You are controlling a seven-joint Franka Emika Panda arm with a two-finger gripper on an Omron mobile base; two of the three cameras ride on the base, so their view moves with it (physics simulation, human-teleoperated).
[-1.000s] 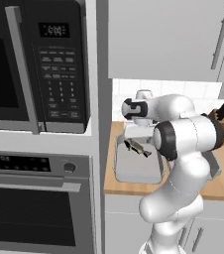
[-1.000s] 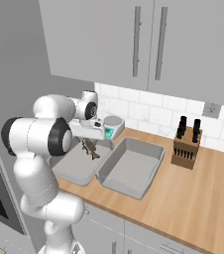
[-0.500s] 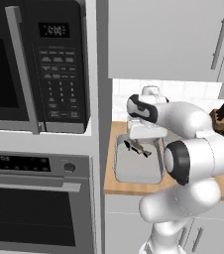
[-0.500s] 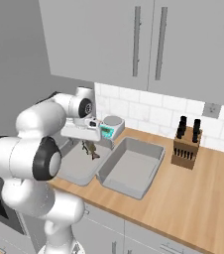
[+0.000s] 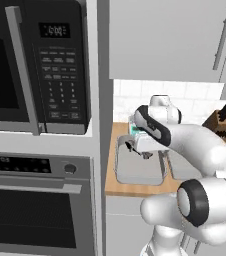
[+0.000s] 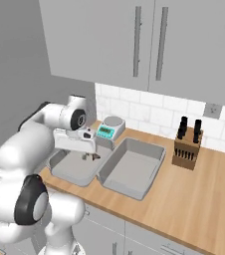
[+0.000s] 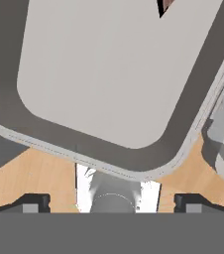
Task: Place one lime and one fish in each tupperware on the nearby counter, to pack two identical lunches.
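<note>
Two light-grey tupperware tubs sit side by side on the wood counter: the left one and the right one. A small dark fish lies in the left tub, and its tip shows at the top of the hand view. My gripper hovers well above the left tub, open, with nothing between its fingers. The other tub's rim shows beside it. The lime is out of view.
A teal-faced scale stands behind the tubs against the tiled wall. A knife block stands to the right. A microwave and oven fill the wall to the left, with cabinets overhead.
The arm's elbow has swung down and toward the cameras. The hand has stayed over the left tub with the jaws wide. The fish has not moved.
</note>
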